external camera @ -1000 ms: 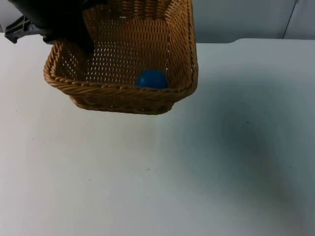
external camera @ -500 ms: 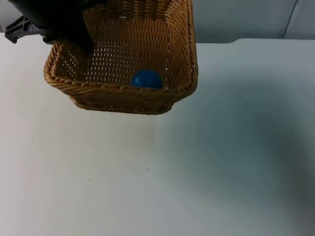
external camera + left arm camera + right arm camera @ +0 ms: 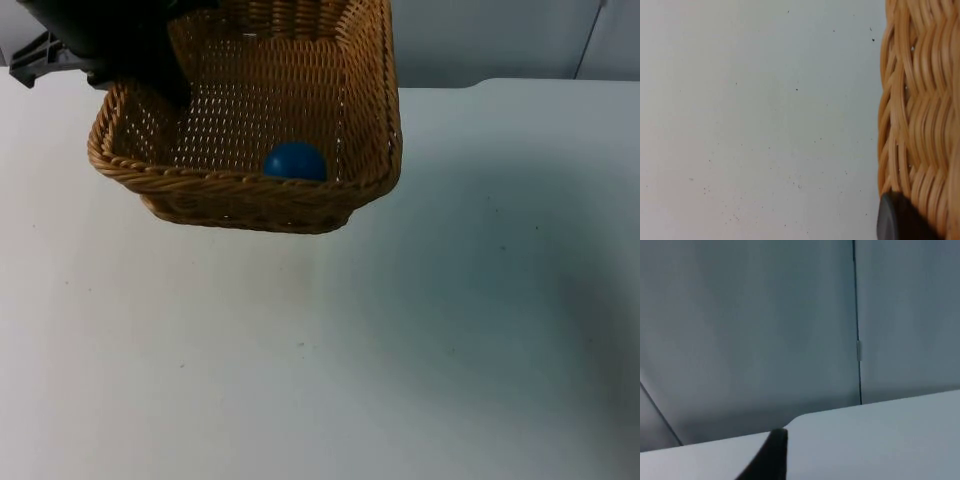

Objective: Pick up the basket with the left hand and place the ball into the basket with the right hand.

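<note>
While the left gripper [image 3: 150,85] jaws pinch the basket [image 3: 370,130] rim, the ball [image 3: 295,161] lies inside.

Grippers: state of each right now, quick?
Left gripper: shut on the basket rim; blue ball inside.
Right gripper: near the partition wall; state cannot be told.

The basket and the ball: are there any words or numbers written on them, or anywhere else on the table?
None: there is no writing to read in these pictures.
The woven basket is plain wicker, with no tag.
The blue ball inside it is plain, with no letters.
The white table has only tiny dark specks.
The grey wall is bare.
The left tool touches the basket's rim; it carries no label.
</note>
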{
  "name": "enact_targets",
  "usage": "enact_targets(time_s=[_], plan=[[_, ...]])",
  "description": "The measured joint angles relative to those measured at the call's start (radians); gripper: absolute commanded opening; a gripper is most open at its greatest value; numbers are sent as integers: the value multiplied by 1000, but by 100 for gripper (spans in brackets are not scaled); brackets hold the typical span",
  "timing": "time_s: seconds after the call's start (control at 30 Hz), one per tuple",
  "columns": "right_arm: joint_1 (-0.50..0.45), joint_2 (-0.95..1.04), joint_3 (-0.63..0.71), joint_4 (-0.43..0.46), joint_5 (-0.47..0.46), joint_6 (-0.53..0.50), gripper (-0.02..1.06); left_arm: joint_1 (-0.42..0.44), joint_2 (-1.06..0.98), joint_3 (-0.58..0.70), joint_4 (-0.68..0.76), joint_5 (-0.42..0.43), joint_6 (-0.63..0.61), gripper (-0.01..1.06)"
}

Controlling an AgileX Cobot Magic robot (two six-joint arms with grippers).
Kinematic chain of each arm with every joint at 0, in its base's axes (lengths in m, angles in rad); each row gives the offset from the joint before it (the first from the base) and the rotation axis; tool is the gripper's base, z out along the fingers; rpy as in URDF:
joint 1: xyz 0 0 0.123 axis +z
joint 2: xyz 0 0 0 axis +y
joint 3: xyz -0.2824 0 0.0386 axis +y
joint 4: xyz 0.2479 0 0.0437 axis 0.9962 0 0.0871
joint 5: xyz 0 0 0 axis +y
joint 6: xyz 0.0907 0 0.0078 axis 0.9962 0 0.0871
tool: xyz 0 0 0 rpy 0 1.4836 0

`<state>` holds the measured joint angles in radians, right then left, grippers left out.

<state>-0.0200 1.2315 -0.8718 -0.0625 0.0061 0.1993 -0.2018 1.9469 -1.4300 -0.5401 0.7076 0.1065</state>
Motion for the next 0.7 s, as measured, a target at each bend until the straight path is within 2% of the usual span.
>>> enact_targets(time_s=[0.17,0.3,0.7], plan=[[-3,20,30,-34,-6,-85,105,0,0,0,0,0,0,0],[-3,30,42,-90,17,-213,105,0,0,0,0,0,2,0],[-3,51,42,-99,12,-199,105,0,0,0,0,0,2,0]])
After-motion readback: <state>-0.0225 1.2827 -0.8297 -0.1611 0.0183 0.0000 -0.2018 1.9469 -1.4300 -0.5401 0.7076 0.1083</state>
